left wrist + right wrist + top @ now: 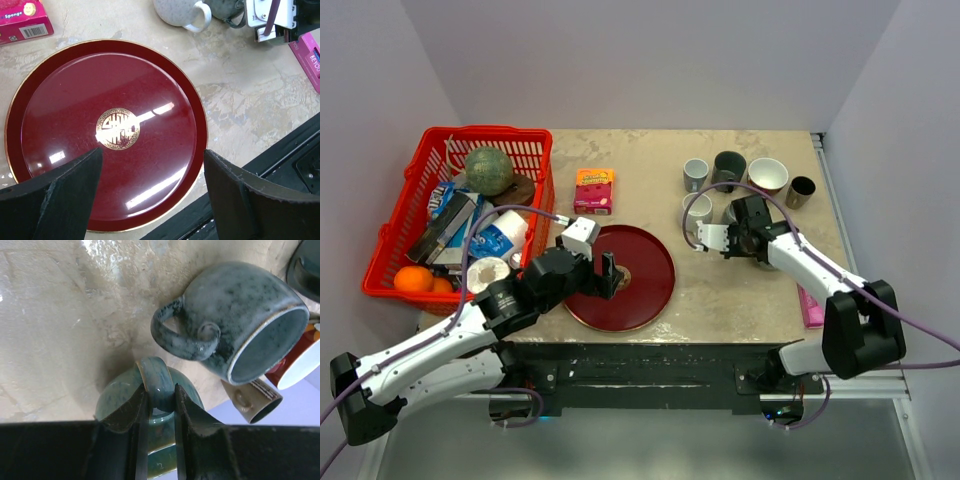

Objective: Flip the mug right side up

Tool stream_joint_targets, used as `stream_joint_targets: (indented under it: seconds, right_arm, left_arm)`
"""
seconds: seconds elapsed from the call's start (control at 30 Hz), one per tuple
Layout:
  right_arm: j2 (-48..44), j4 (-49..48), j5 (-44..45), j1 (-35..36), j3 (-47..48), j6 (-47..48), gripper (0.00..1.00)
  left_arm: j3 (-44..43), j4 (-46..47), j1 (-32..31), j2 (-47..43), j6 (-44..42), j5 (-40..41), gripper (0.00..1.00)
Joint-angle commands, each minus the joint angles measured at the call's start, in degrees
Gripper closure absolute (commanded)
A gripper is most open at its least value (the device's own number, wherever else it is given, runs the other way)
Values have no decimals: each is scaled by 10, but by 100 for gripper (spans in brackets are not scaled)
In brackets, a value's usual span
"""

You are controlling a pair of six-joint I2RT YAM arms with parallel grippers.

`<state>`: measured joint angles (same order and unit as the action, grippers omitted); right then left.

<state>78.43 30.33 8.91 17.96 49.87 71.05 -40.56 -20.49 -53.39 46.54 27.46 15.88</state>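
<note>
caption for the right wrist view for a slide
Right gripper shut on the handle of a green glazed mug, a speckled grey mug just beyond

The pink box point(22, 20) at the far left of the surface carries the word "Sponge" above a barcode whose digits are too small to read. The pink packet point(311, 55) at the right edge shows the letters "BEYOU". The red plate point(60, 100) bears a round gold emblem point(117, 128), an ornamental sign and not readable lettering.
</note>
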Motion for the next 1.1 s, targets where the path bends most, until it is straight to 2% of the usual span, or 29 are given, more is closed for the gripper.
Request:
stream_joint_targets:
  seconds: [0.0,0.37,0.53,0.63,0.7,0.87,1.07]
  right_arm:
    - [1,-77,-6,-24,32,86,100]
    - [51,-62,-24,-68,83,135,100]
    - [62,-55,-15,-79,87,144,96]
    - [61,-44,-21,-91,85,140,91]
    - [59,-41,-21,-95,81,142,82]
    - [59,-44,-15,-100,60,150,79]
    - [62,-55,-10,-101,47,147,72]
  left_arm:
    - [0,22,-1,-9,-6,10,14]
    - [6,23,-1,-33,-6,9,13]
    - [9,28,-1,-25,-5,6,12]
    - [11,30,-1,-18,-6,4,12]
    - [11,29,-1,-14,-6,4,12]
    - [14,32,-1,-12,-5,2,12]
    - [14,30,-1,-16,-5,4,12]
